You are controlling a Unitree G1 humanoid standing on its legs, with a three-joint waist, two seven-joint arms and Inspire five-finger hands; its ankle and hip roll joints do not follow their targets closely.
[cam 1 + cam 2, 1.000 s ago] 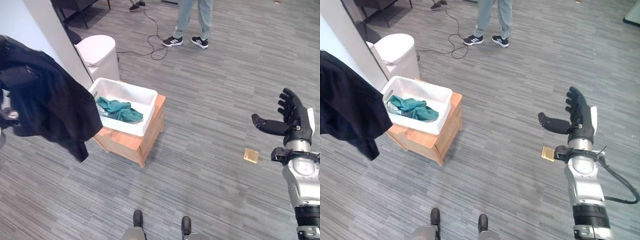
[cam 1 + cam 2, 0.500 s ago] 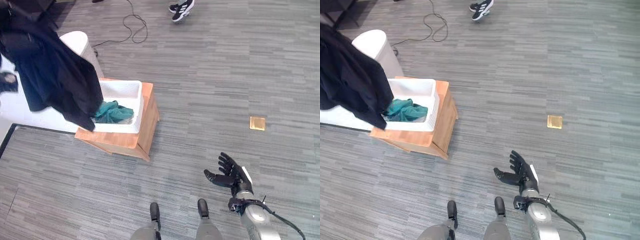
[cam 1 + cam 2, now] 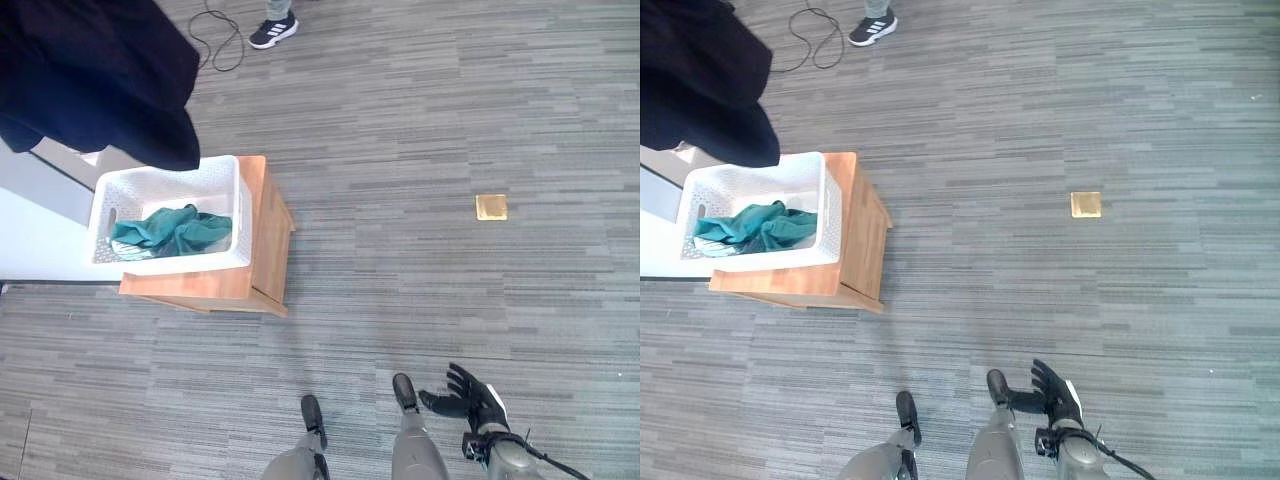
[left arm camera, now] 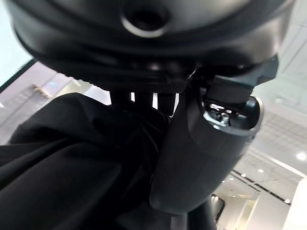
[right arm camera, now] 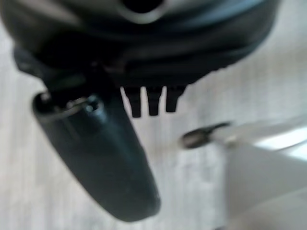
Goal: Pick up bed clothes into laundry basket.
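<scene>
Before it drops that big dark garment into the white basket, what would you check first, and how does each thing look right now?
1. Grip on the dark navy garment: ok. In the left wrist view the left hand has its thumb closed against the cloth.
2. Garment over the white plastic laundry basket: not ok. It hangs up and to the far-left side, overlapping just the basket's back corner.
3. Room in the basket: ok. A crumpled teal cloth covers only part of the bottom.
4. Basket steady: ok. It sits flat on the small wooden stand.
5. Right hand out of the way: ok. It is open, low, far from the basket.
6. Person's shoe: ok, well away.
</scene>
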